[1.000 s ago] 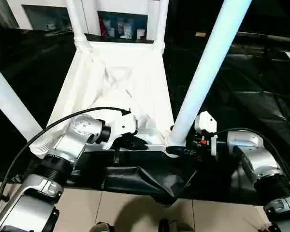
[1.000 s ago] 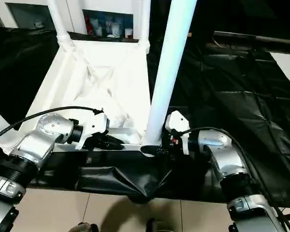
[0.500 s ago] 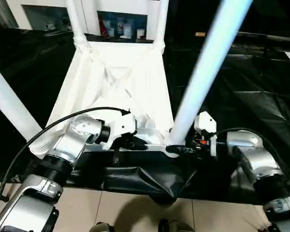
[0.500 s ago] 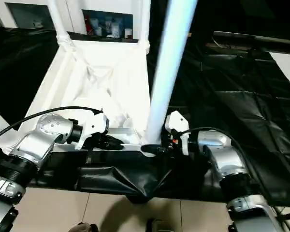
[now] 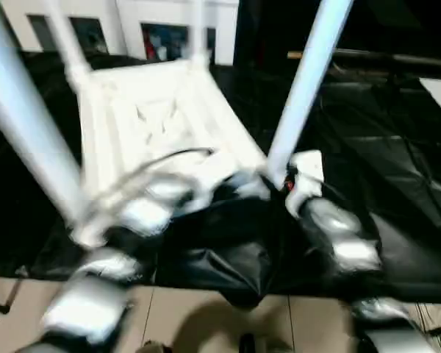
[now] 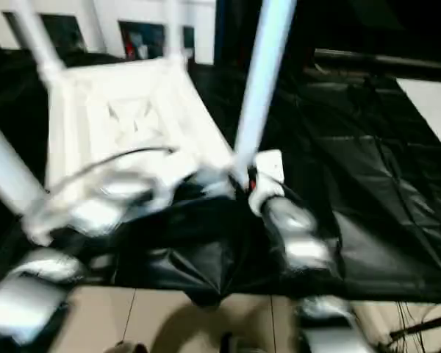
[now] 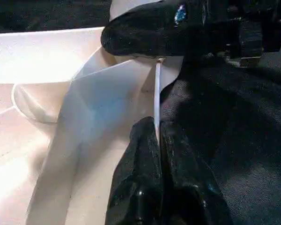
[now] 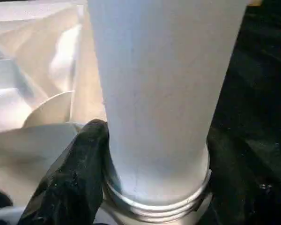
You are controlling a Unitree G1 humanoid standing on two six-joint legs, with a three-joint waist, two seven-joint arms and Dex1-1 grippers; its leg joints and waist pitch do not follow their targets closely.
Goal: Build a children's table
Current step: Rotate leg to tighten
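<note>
The left gripper [image 7: 158, 140] has its two black fingers pressed together on the thin white edge of the children's table [image 5: 158, 121], pinching the rim of the upturned top; the left wrist view shows that rim running as a narrow white line up from between the fingers. Beyond them in the same view lies a black finger [image 7: 145, 33] of the other gripper, across the white corner.

The right gripper [image 8: 150, 154] stands with its fingers apart on either side of the base of a white leg [image 8: 154, 93]. One finger [image 8: 75, 173] lies against the leg just above its ribbed collar, and the far finger is a dark shape on the other side. Whether they press it tight cannot be told.

The head views, smeared, give the wider layout: the table lies upside down on a black sheet [image 5: 367, 162], ribbed underside upward, legs rising from its corners, and both silver forearms meeting at its near right corner.
</note>
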